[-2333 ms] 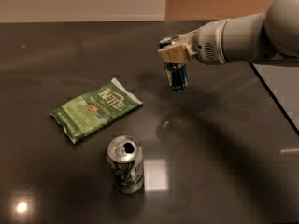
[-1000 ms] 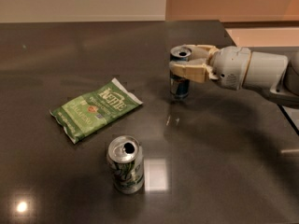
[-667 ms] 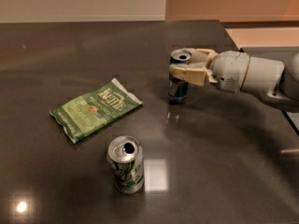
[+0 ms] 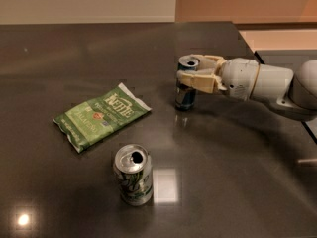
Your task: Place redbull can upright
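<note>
I count two cans, one snack bag and one gripper on my feed, all over the dark table. The redbull can, the slimmer of the two, stands upright with its base on the tabletop, right of centre, at about 1 o'clock from the other can. My gripper reaches it from 3 o'clock on the white arm, and its two tan fingers are opening around the upper part of the can, one across the near side and one behind the rim, so the pincer is wider than the can and is letting go of it. The lower half of the can shows below the fingers, with its reflection on the table. The wider silver-and-green soda can stands upright at 6 o'clock, opened top towards me, well apart from the gripper. One green chip bag lies flat at 9 o'clock, near the soda can but not touching it.
</note>
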